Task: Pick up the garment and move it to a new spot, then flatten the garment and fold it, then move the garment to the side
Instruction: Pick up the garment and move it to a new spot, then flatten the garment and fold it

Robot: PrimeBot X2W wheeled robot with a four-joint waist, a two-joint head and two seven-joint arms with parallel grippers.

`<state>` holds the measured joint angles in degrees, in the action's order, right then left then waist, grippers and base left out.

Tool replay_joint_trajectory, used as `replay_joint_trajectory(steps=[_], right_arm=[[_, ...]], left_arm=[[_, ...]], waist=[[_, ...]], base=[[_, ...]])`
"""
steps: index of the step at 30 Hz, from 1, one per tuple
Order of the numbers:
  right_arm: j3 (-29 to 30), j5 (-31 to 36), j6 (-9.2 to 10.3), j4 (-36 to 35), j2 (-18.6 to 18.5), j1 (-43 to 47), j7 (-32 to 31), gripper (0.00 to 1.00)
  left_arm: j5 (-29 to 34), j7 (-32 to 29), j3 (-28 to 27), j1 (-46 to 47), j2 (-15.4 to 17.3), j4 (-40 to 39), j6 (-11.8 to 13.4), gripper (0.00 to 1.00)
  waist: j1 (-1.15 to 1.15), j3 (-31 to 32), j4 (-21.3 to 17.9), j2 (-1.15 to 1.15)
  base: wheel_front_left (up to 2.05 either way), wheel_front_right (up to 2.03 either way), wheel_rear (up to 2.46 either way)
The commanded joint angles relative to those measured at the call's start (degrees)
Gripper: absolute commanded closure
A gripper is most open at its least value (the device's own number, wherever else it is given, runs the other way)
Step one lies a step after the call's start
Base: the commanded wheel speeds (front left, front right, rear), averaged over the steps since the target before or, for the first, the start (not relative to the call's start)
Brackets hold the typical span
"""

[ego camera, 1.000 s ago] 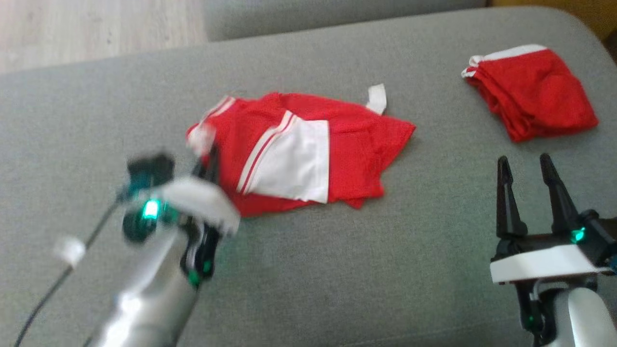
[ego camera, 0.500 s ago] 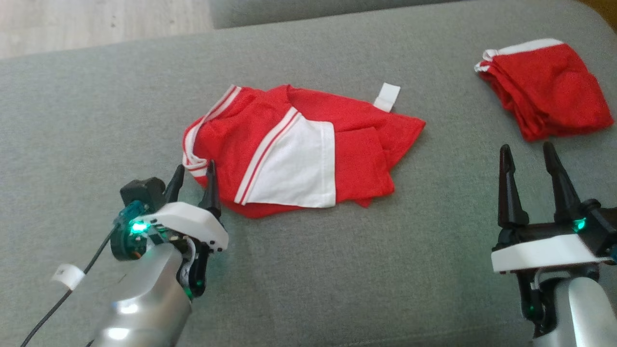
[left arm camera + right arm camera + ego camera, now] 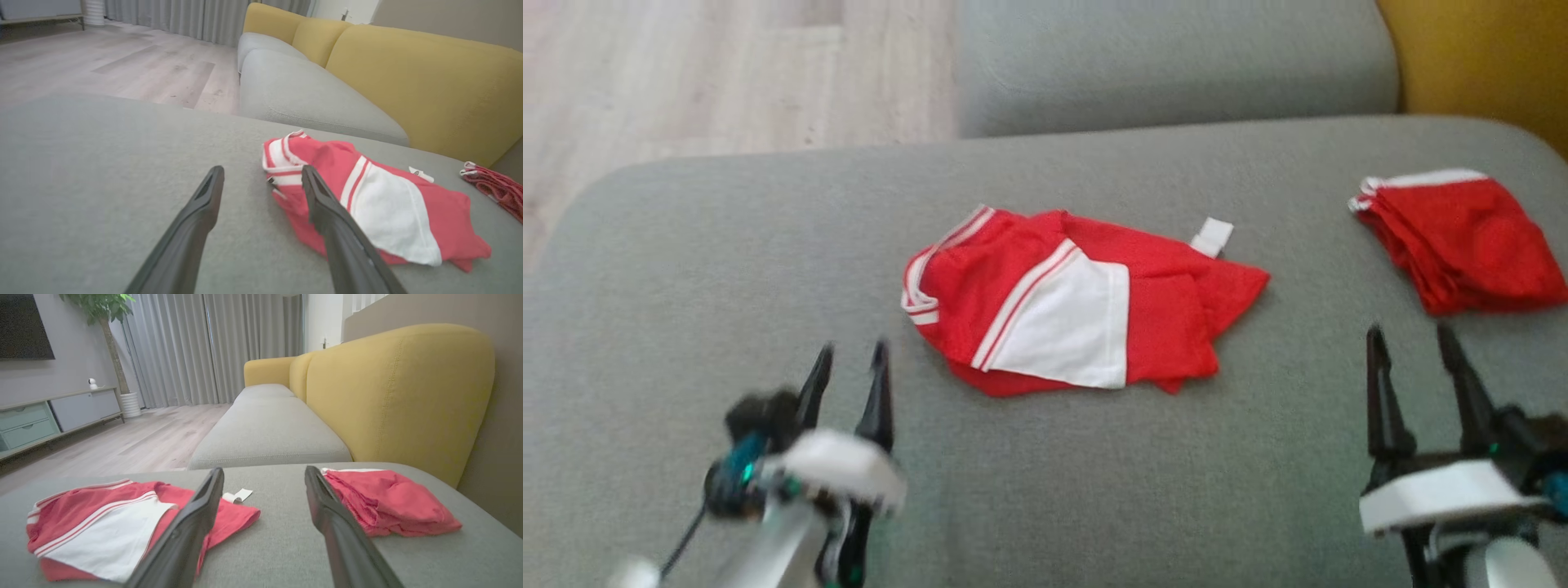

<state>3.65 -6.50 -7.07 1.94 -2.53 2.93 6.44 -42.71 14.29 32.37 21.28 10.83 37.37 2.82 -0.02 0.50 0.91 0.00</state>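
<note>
Left gripper (image 3: pixel 853 349) drawn back from striped edge of garment (image 3: pixel 1054 327), now apart from it; jaws spread, nothing held. Head camera shifted as well. Garment, red with white panel and stripes, laid rumpled at middle of grey cushion (image 3: pixel 711 269). White tag (image 3: pixel 1213 237) seen at its far edge, print too blurred to be read. Right gripper (image 3: pixel 1410 333) held open, empty, near folded red cloth (image 3: pixel 1470 245).

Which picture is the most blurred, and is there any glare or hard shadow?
Head view: motion blur smears the left gripper; the garment is slightly soft. Left wrist view: mildly soft, no glare. Right wrist view: sharpest, even light, faint shadows.
</note>
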Motion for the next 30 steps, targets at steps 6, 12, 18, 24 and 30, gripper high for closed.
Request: replay_joint_trajectory(steps=[6, 12, 18, 24, 30], right_arm=[[-1.60, -0.12, -0.42, -0.32, -0.34, 3.32, 0.58, 0.00], [-2.77, -1.49, -0.42, 1.46, -0.34, 6.32, 2.03, 0.00], [-4.33, -2.21, -0.42, 3.36, -0.34, 6.98, 3.08, 0.00], [-5.08, -2.00, -0.42, 5.42, -0.34, 6.28, 3.74, 0.00], [-5.24, -1.58, -0.42, 6.39, -0.34, 5.76, 3.88, 0.00]], left_arm=[[4.76, 0.70, -5.24, -11.43, 5.91, -14.39, 4.76, 0.00], [7.69, 0.70, -5.49, -19.58, 9.03, -23.17, 7.99, 0.00], [6.82, 0.51, -6.46, -22.88, 9.52, -27.81, 9.82, 0.00], [6.21, -0.44, -6.42, -24.94, 9.88, -30.58, 10.85, 0.00], [5.81, -0.98, -6.62, -25.60, 10.34, -31.73, 11.39, 0.00]], waist=[[0.02, 3.14, 3.01, 0.00], [0.02, 4.44, 4.16, 0.00], [0.02, 5.26, 4.27, 0.00], [0.02, 5.75, 4.19, 0.00], [0.02, 5.64, 4.26, 0.00]], base=[[0.00, 0.00, 0.00], [0.00, 0.00, 0.00], [0.00, 0.00, 0.00], [0.00, 0.00, 0.00], [0.00, 0.00, 0.00]])
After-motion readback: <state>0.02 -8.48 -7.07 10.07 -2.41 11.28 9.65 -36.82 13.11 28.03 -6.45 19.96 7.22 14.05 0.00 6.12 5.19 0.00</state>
